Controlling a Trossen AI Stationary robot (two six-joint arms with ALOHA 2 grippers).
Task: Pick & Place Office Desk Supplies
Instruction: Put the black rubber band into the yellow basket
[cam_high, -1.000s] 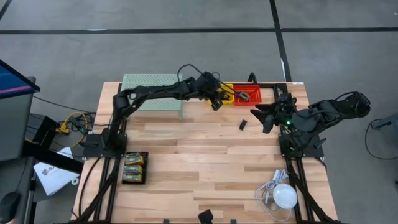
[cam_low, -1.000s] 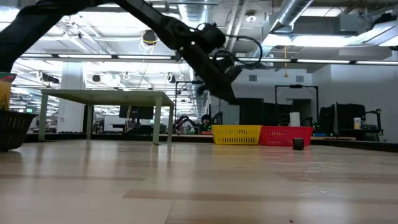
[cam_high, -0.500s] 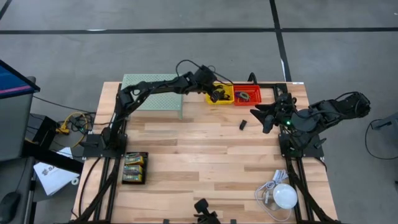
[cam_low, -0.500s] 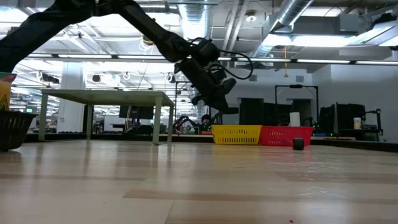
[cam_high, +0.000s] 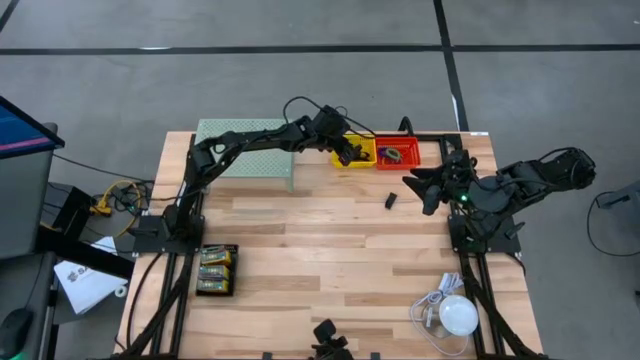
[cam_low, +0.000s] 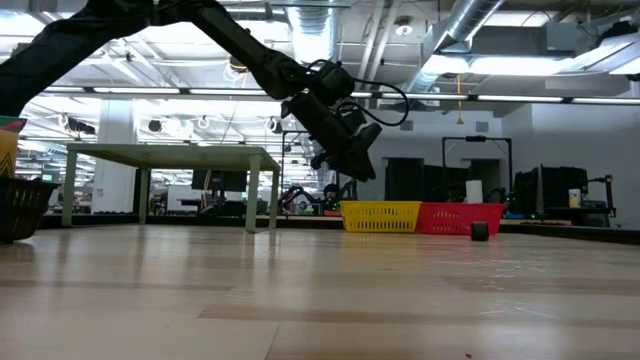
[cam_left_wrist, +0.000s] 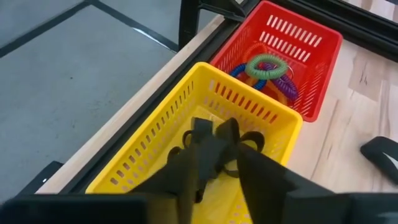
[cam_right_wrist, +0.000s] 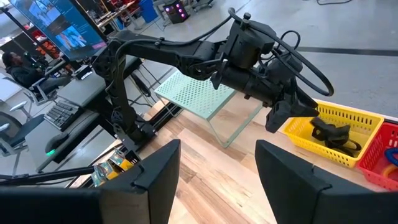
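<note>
The wooden bench (cam_high: 330, 250) carries a pale-green mesh stand (cam_high: 245, 150) at its far left corner, and the left arm reaches across that stand toward the two small baskets at the far edge. The right arm waits over the bench's right side, its right claw (cam_high: 418, 187) half open and empty, pointing toward the middle.

The yellow basket (cam_high: 357, 152) and the red basket (cam_high: 398, 154) stand side by side, touching. The left claw (cam_high: 346, 154) hangs over the yellow basket; in its wrist view its fingers (cam_left_wrist: 199, 149) sit close together with a narrow gap, right above the black clips (cam_left_wrist: 249, 142) on the basket floor — whether it still pinches a clip or has let go I cannot tell. The right wrist view shows black clips heaped in that basket just beside the claw's tip.

Coloured rings (cam_left_wrist: 267, 67) — green, blue, orange, purple — lie in the red basket. A lone black clip (cam_high: 391, 201) rests on the bare bench near the right claw. Green card-backed packs (cam_high: 216, 270) sit in a dark tray at the left, and a white dome with a cord (cam_high: 458, 316) lies near right.
</note>
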